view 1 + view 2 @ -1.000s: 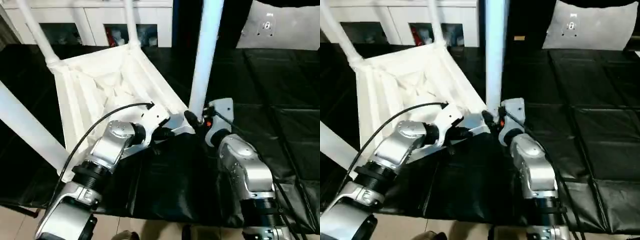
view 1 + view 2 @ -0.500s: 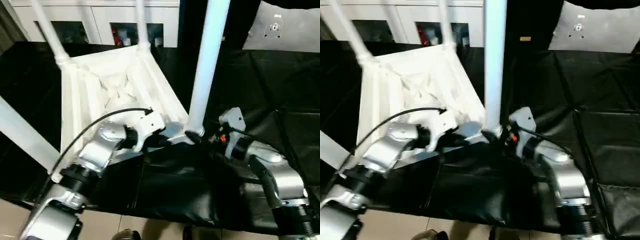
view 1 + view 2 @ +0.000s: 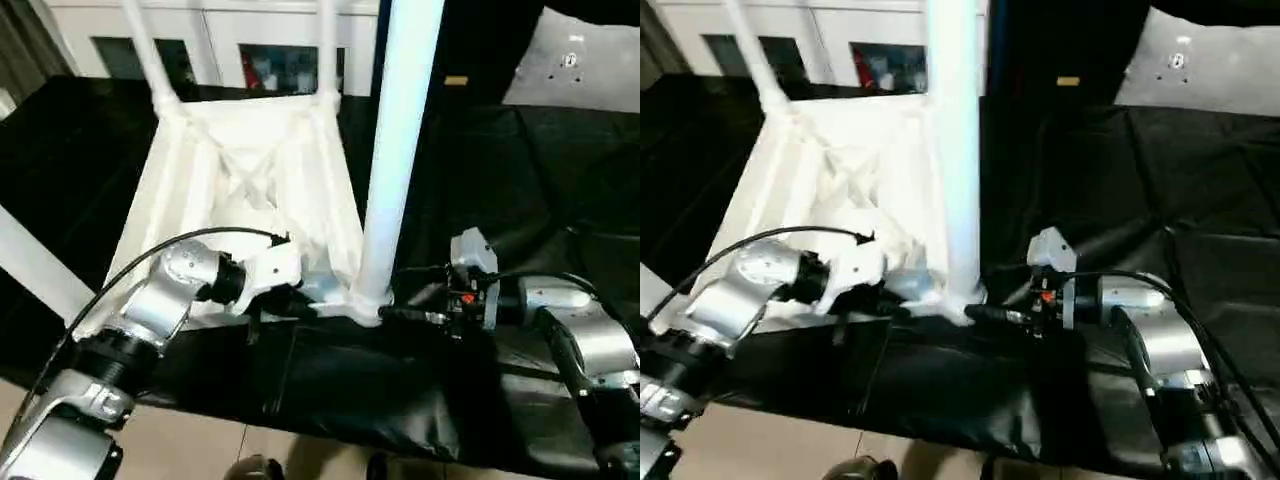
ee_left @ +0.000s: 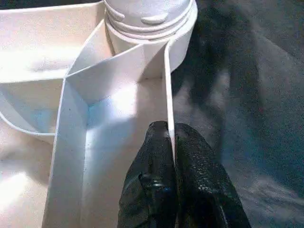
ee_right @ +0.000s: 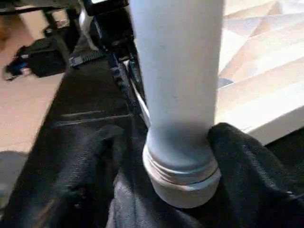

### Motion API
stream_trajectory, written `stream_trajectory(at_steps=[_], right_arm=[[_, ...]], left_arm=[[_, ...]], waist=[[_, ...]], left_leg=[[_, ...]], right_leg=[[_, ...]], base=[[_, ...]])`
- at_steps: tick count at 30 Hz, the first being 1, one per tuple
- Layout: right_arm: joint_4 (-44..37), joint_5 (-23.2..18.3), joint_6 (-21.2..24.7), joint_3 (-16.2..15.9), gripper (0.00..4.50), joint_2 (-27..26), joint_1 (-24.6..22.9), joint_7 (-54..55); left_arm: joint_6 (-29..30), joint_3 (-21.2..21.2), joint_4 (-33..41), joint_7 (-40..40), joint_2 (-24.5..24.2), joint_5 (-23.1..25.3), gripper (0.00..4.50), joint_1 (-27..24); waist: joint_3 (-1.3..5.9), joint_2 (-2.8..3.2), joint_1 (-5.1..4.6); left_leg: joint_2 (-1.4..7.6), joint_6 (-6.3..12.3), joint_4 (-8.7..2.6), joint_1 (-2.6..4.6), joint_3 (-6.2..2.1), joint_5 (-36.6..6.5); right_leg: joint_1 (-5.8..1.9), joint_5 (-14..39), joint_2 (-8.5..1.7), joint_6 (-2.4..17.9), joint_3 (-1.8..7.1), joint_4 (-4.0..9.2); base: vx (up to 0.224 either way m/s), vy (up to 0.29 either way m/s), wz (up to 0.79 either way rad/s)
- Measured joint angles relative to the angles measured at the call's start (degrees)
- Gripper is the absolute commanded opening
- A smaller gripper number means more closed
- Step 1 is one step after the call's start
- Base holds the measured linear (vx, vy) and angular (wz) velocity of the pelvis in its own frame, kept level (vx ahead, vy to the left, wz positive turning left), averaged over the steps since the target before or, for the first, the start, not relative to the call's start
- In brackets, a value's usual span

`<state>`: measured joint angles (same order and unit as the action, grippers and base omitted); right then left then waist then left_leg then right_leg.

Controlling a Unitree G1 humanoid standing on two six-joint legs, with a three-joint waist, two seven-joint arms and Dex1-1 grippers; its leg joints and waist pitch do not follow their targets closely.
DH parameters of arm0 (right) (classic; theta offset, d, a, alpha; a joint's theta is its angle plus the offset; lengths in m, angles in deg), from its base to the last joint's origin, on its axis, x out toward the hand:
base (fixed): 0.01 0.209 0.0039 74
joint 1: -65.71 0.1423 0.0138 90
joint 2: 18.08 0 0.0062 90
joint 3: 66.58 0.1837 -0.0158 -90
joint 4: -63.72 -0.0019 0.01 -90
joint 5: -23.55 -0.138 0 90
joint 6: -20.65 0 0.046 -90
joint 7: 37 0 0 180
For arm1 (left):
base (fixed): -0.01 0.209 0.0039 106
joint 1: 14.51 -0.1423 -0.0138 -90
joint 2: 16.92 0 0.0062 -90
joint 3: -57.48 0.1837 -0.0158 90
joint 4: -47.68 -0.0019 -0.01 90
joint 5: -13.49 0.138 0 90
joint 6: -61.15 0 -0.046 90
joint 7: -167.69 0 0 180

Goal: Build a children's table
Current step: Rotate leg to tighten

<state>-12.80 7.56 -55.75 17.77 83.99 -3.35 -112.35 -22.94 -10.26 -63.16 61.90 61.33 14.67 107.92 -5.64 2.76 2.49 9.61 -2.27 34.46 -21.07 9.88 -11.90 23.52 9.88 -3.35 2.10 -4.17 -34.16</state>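
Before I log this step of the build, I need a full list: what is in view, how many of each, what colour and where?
table top: one, white, upside down on the black cover, ribbed underside up.
legs: four, white, standing up from the corner sockets; nearest one at the front corner.
cover: one, black, spread under the table.
cabinet: one, white with glass doors, behind the work.
panel: one, pale grey, far right behind.
left gripper: black fingers pinched on the top's thin edge wall, beside the front socket.
right gripper: black fingers reaching level toward the front leg's base.
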Motion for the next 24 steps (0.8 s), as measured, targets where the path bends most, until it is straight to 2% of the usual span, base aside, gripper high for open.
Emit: stream_trajectory(at_steps=[4, 6, 12, 21, 24], right_arm=[[1.9, -0.2, -0.2, -1.6, 2.68, -0.3, 1.8, -2.0], [3.0, -0.3, -0.5, -2.2, 2.44, -0.7, 2.6, -3.1], [4.9, -0.4, -0.7, -2.9, 2.06, -1.0, 3.8, -5.2], [4.8, -0.7, 0.3, -3.0, 1.99, -0.6, 4.0, -5.8], [3.2, -0.9, 1.5, -2.7, 1.99, -1.0, 3.0, -4.8]], left_arm=[[-0.6, 1.0, 0.9, 1.8, -0.1, -0.3, 0.00, -0.2], [-0.9, 1.3, 1.5, 2.3, -0.1, -0.3, 0.00, -0.2], [-0.9, 1.3, 1.9, 2.6, -0.4, -0.3, 0.00, -0.4], [-0.8, 1.3, 1.9, 2.8, -0.3, -0.4, 0.00, -0.4], [0.8, 1.1, 2.2, 2.5, 0.5, -0.5, 0.00, -0.4]], waist=[[0.03, -0.33, 0.89], [0.03, -0.59, 1.20], [0.03, -0.89, 1.01], [0.03, -0.89, 1.08], [0.03, -0.88, 1.21]], left_leg=[[0.00, 0.00, 0.05, -0.01, -0.01, 0.0], [0.00, 0.00, 0.08, -0.01, -0.01, 0.0], [0.00, 0.00, 0.11, -0.01, 0.02, 0.0], [0.01, 0.00, 0.11, 0.00, 0.02, 0.0], [0.01, 0.00, 0.10, 0.01, 0.01, 0.0]], right_leg=[[0.05, 0.0, -0.02, 0.0, -0.01, -0.04], [0.04, 0.0, -0.03, 0.0, -0.02, -0.05], [0.04, 0.0, -0.04, 0.0, 0.00, -0.07], [0.04, 0.0, -0.03, 0.0, 0.00, -0.09], [0.03, 0.0, -0.03, 0.0, 0.00, -0.09]], base=[[0.000, 0.000, 0.00], [0.000, 0.000, 0.00], [0.000, 0.000, 0.00], [0.000, 0.000, 0.00], [0.000, 0.000, 0.00]])
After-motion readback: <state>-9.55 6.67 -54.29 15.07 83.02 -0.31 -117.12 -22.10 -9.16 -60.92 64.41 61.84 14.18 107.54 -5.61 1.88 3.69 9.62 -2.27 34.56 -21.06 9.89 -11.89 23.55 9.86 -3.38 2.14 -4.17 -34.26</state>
